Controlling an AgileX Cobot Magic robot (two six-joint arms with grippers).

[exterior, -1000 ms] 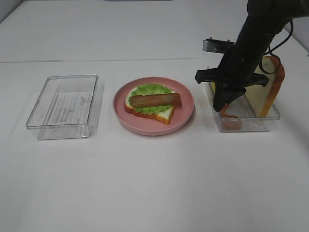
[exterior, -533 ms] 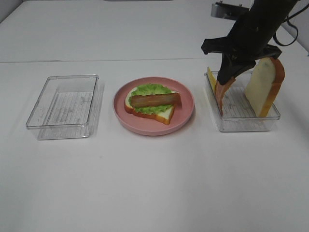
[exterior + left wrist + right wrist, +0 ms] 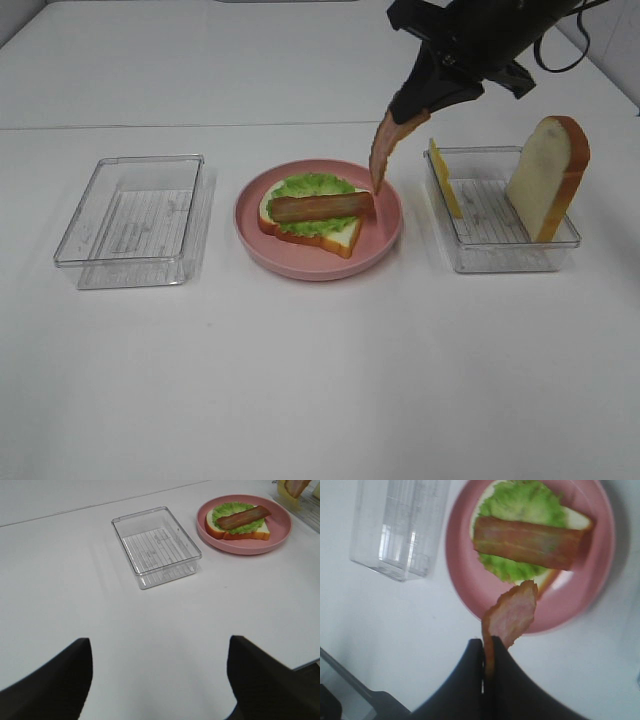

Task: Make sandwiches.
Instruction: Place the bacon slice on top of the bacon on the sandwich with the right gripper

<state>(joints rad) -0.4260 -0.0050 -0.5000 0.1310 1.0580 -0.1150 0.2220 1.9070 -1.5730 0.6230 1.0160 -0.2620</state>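
Observation:
On the pink plate (image 3: 385, 235) lies a half-built sandwich (image 3: 315, 213): a bread slice with green lettuce and a brown bacon strip (image 3: 320, 206) across the top. My right gripper (image 3: 412, 108) is shut on a pink ham slice (image 3: 383, 148), which dangles over the plate's right edge. In the right wrist view the ham slice (image 3: 510, 615) hangs from the shut gripper (image 3: 486, 647) above the sandwich (image 3: 525, 542). My left gripper (image 3: 159, 672) is open, high over bare table, away from the sandwich (image 3: 239, 521). It is outside the high view.
A clear tray (image 3: 500, 212) on the right holds an upright bread slice (image 3: 548, 176) and a yellow cheese square (image 3: 444, 176) leaning on its left wall. An empty clear tray (image 3: 135, 220) stands left of the plate.
My right gripper has lifted the ham out of the right tray and carried it up and left to the plate's right edge. The left arm stays where it was.

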